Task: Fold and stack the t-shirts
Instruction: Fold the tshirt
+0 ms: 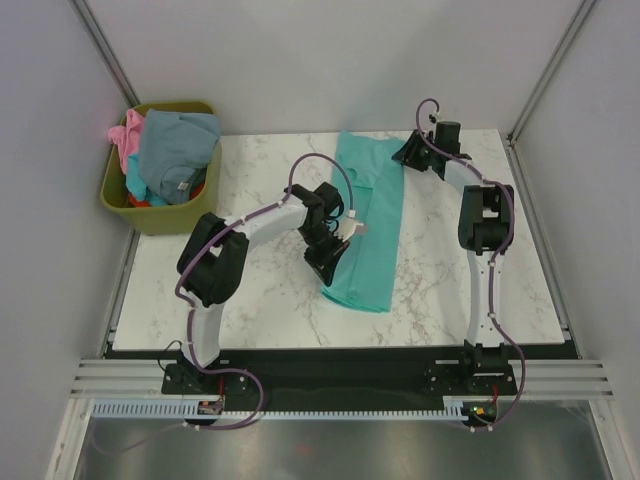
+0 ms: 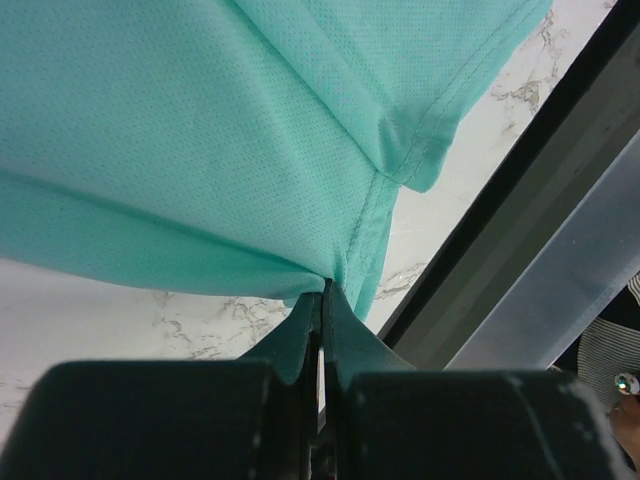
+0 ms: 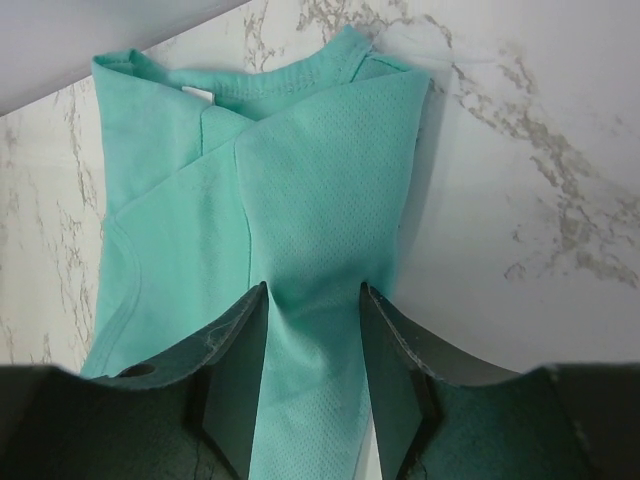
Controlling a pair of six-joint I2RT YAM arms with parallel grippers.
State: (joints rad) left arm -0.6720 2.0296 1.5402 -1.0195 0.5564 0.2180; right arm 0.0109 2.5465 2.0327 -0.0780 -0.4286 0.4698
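Teal tee (image 1: 365,225) on table (image 1: 250,310); bin (image 1: 165,218) w/ tees (image 1: 180,150) far-left.

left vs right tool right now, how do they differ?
The left tool is shut, pinching an edge of the teal t-shirt; the right tool has its jaws apart, with cloth running between its fingers. The left tool is at the shirt's near end, the right tool at the far end by the collar. Both are on the same shirt.

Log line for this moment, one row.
left gripper: shut on teal t-shirt | right gripper: open, cloth between jaws | shirt: folded lengthwise
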